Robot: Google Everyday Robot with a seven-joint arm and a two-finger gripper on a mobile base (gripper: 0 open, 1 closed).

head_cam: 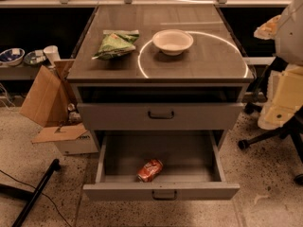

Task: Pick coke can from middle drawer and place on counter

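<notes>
Though cropped, gripper (271, 30) right of counter (208, 60)

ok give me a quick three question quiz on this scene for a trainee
1. True or false: the can stands upright in the open drawer.
2. What is on the counter? A) a bowl and a green bag B) a mug C) two cans
3. Short answer: is the gripper in view?

Key:
1. False, it lies on its side.
2. A
3. Yes, it is partly in view.
</notes>
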